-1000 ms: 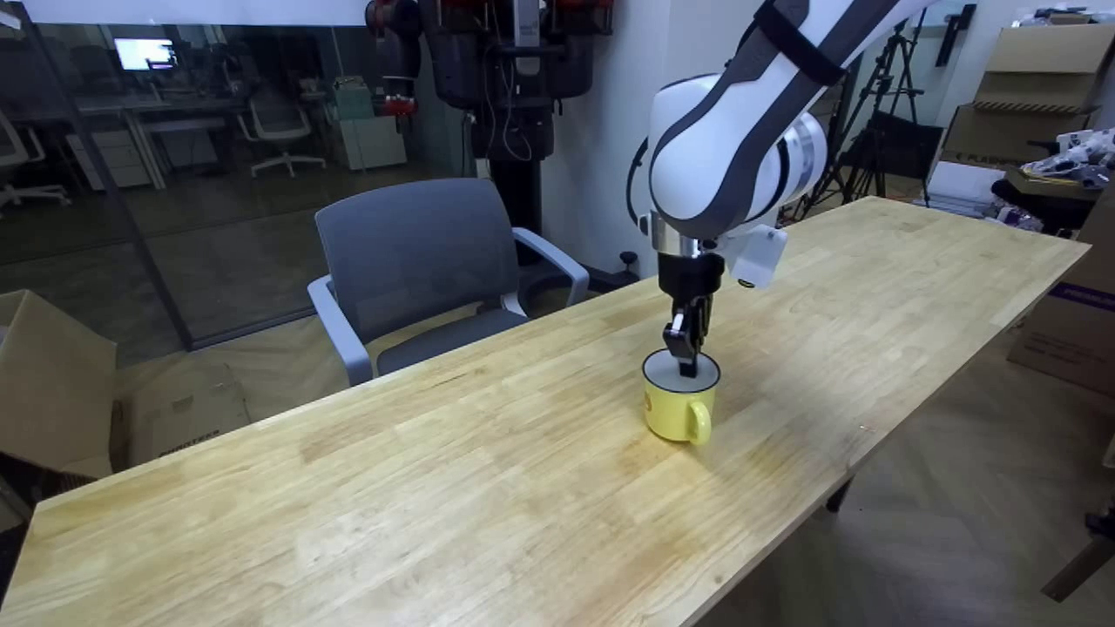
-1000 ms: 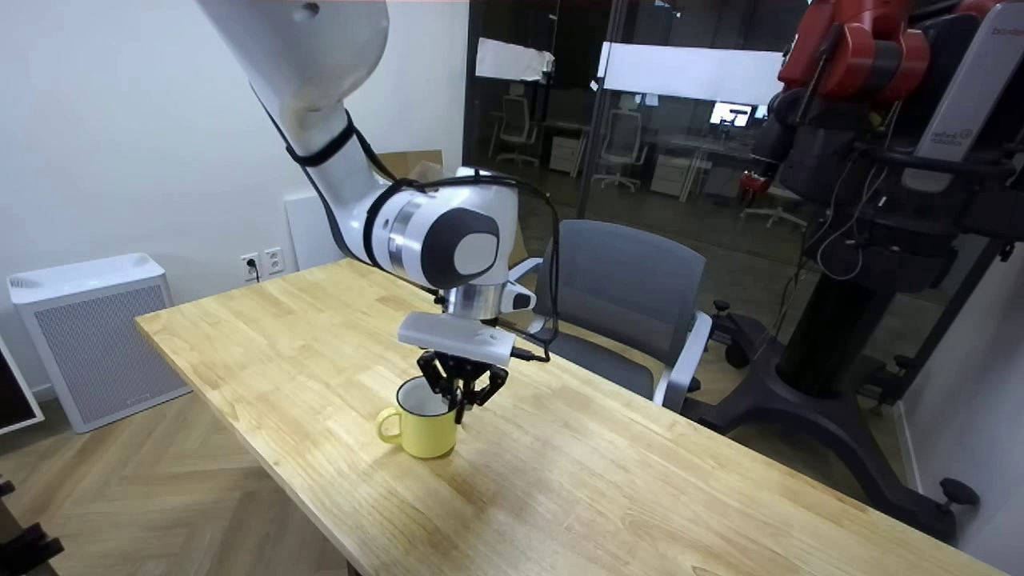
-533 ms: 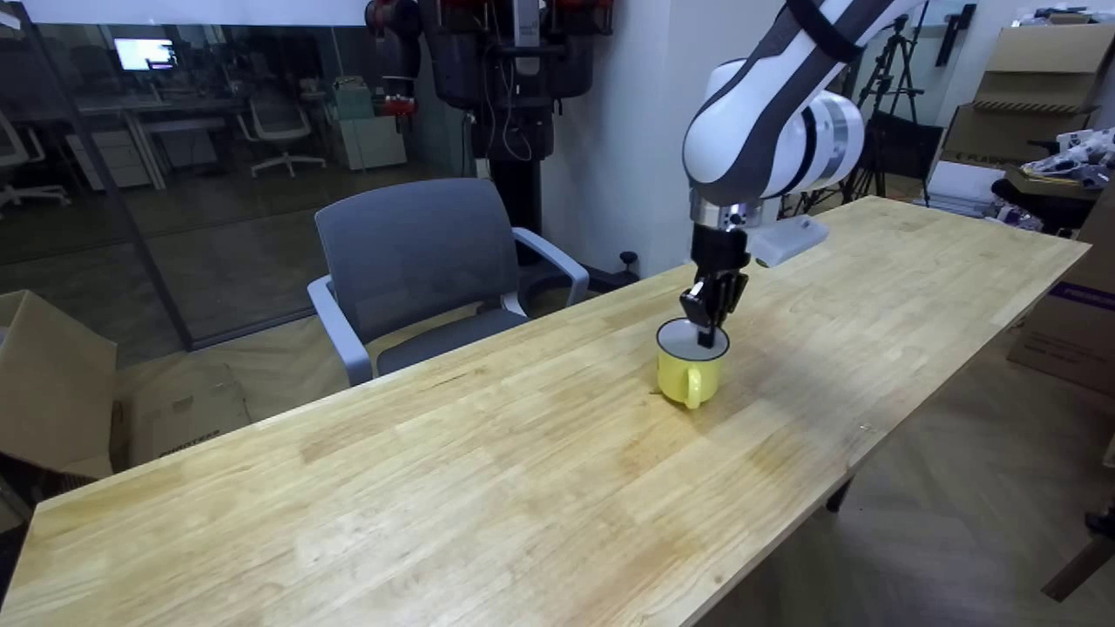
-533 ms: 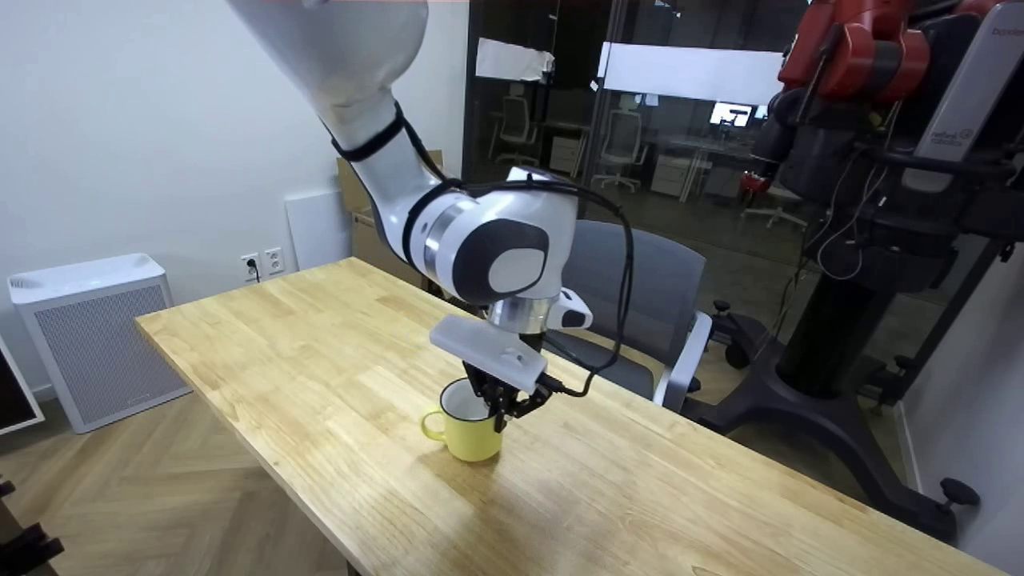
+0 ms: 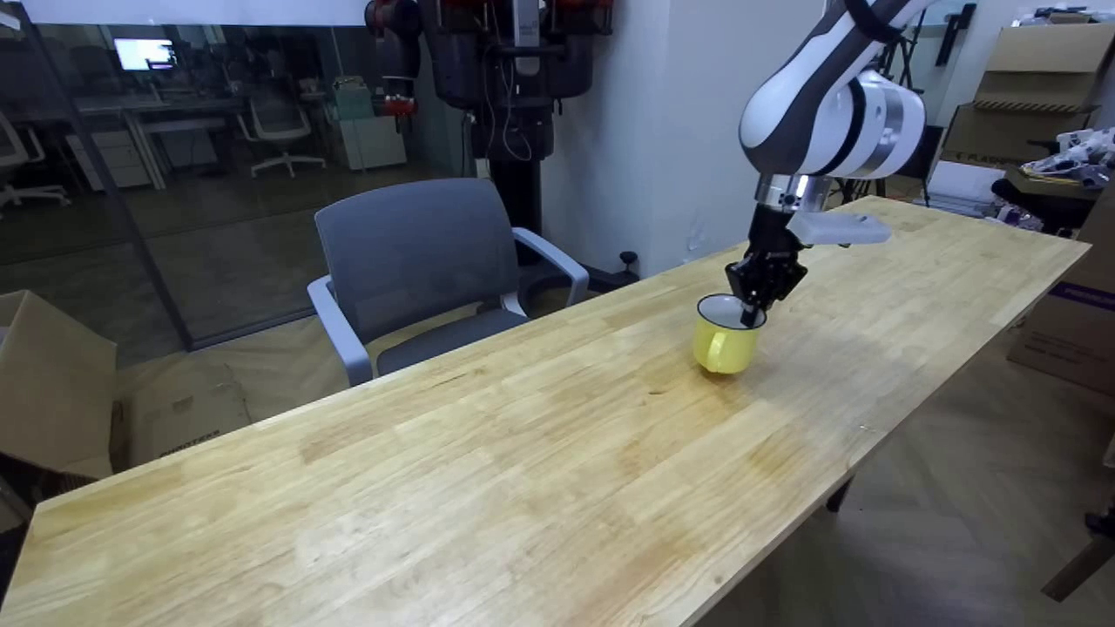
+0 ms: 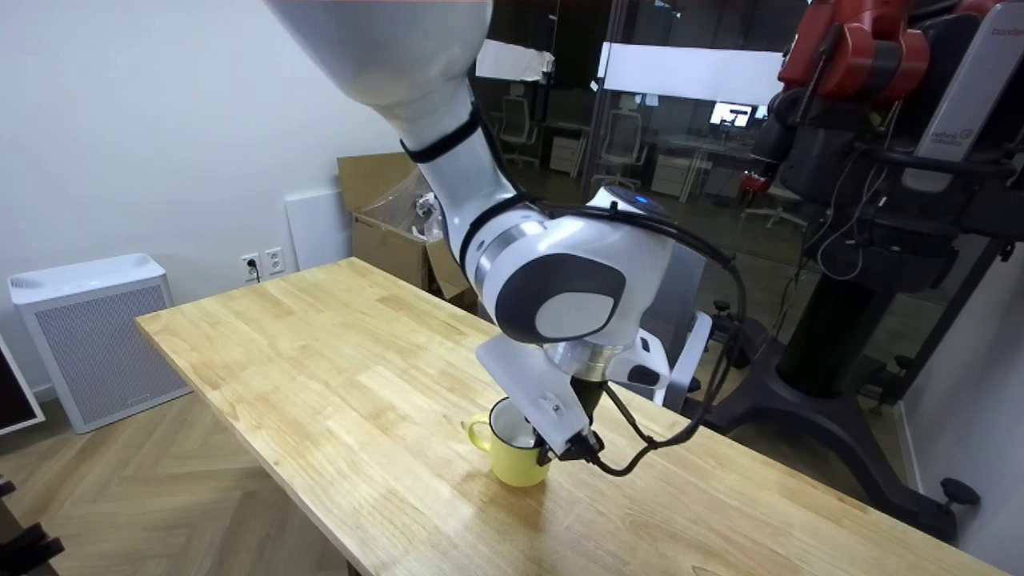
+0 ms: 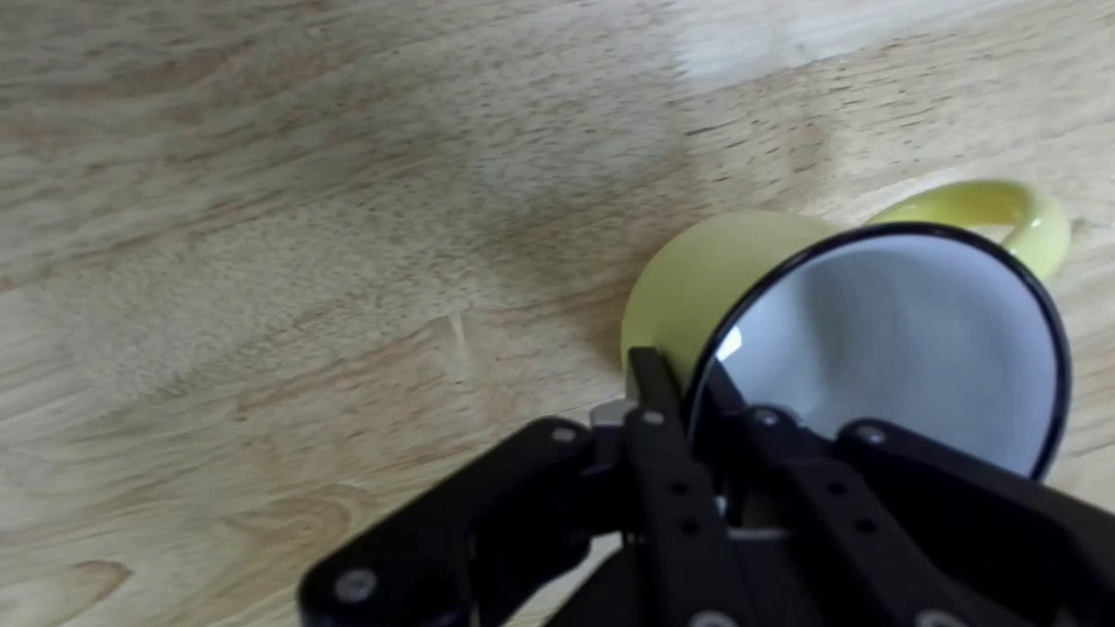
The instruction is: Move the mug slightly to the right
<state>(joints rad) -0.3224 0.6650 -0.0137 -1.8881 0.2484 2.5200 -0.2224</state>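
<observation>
Your pincer (image 7: 686, 383) grips side wall of yellow mug (image 7: 906, 348), one finger (image 7: 649, 370) outside, one inside. Mug is below pincer, handle (image 7: 1050, 235) pointing away from it. Wrist view shows you both fingers astride wall; in an exterior view, white casing (image 6: 532, 392) just above pincer covers part of them. Whether base touches table (image 6: 320, 344) beneath, you cannot tell.
</observation>
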